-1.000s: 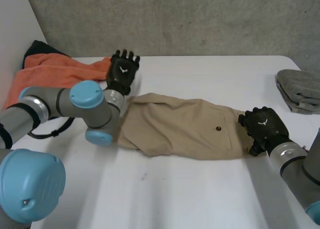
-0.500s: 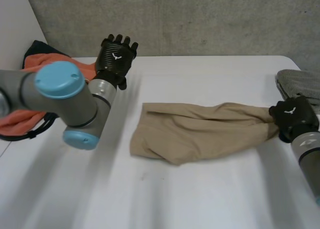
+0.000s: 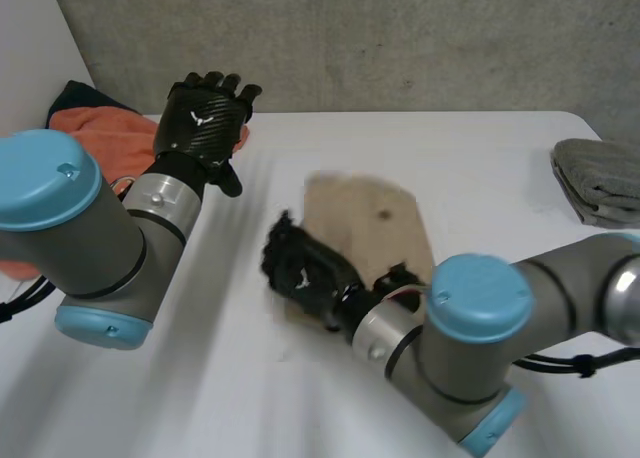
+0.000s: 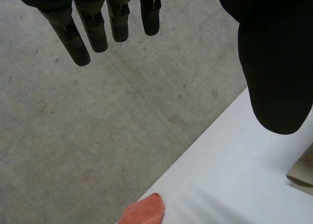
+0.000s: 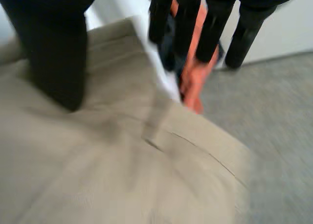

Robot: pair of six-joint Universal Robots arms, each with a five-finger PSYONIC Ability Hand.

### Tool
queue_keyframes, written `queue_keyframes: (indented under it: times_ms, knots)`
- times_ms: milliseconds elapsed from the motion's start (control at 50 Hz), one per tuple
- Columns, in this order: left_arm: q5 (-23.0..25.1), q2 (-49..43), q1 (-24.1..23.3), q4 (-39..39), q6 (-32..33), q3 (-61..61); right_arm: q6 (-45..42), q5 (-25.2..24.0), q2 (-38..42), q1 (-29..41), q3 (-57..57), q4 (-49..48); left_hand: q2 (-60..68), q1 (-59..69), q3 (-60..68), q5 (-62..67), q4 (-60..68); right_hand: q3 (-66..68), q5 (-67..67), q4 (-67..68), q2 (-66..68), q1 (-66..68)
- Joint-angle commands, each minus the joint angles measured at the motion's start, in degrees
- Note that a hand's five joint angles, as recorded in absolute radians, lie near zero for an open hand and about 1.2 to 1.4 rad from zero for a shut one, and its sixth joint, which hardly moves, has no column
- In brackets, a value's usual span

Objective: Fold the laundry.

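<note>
Left hand [image 3: 205,128] is up off the desk [image 3: 480,158] at the far left, just beside the orange cloth [image 3: 105,138]. In its own wrist view the fingers [image 4: 95,31] hang straight and spread and the thumb [image 4: 274,62] stands apart from them, so the hand is open and holding nothing. Below it in that view are the desk's far edge, one tip of the orange cloth and a cut-off corner of tan fabric. Over to the middle of the desk: the khaki garment [image 3: 370,223] lies there as a compact, smeared tan shape with one dark dot on it, possibly a button. Its near right part is hidden behind the right arm [image 3: 480,298], which reaches across from the right. Right hand [image 3: 300,268] sits at the garment's near left edge, blurred in the head view. The right wrist view shows the fabric spread under the palm, the fingers [image 5: 212,33] straight and reaching past the cloth's edge, and the thumb [image 5: 54,57] over the cloth, so the hand is open; I cannot tell whether the thumb touches. A folded grey towel [image 3: 600,183] lies at the far right, cut off by the edge and well apart from the garment.
</note>
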Motion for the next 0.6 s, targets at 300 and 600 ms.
queue_keyframes:
  times_ms: [300,600]
  knots:
    - [0.5,-0.8,-8.3,-0.9,-8.2,8.7,55.4,8.7,-26.2,-17.7,3.4,13.9,-1.3,0.1,-1.3,-2.0,-0.9,-13.9,-14.1,-13.9,-12.5,-11.4]
    - [-4.5,-20.9,-15.6,-23.8,-11.2,24.2,59.9,8.8,-4.8,-19.7,-13.7,33.9,0.7,2.1,0.7,0.0,1.1,-13.9,-14.1,-13.9,-12.5,-11.4]
